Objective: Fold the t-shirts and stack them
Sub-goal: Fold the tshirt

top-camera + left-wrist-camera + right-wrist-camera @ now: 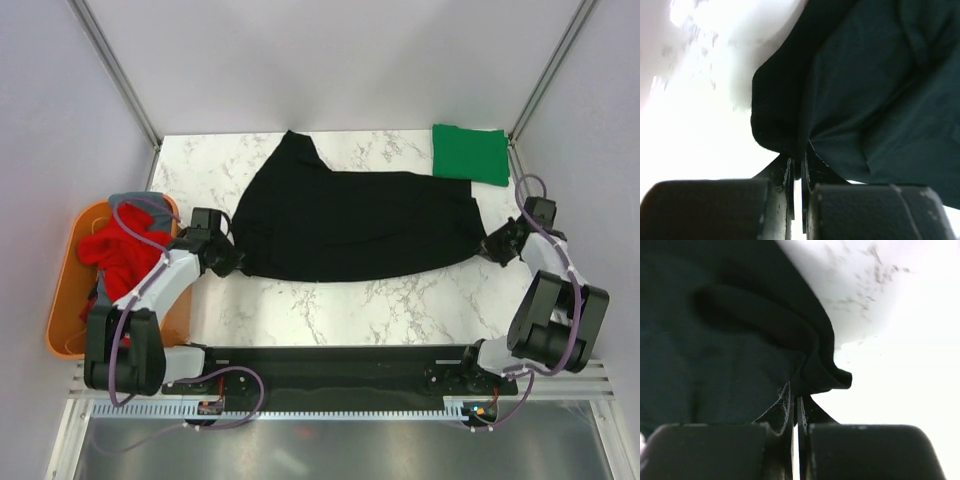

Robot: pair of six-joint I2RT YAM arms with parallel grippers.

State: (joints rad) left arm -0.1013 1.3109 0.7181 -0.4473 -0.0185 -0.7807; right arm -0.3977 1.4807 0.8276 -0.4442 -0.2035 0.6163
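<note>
Nearest us, off the table's [400, 300] left edge, the orange tub [60, 320] holds the red t-shirt [120, 255], with the grey t-shirt [135, 203] just behind it. Both wait to be folded.

At the left edge, our left gripper [796, 165] has its fingers clamped together on a bunched end of the black t-shirt [350, 225]. At the right edge, our right gripper [795, 397] pinches the opposite end the same way. The shirt lies stretched between them across the middle of the table, one part reaching toward the far edge.

We judge both holds shallow, with only a little cloth at the fingertips. If we lift or pull unevenly, one end could slip free and the shirt would sag or twist.

In the far right corner lies the folded green t-shirt [470, 153], touching the black one. Dragging the black shirt could rumple it.
</note>
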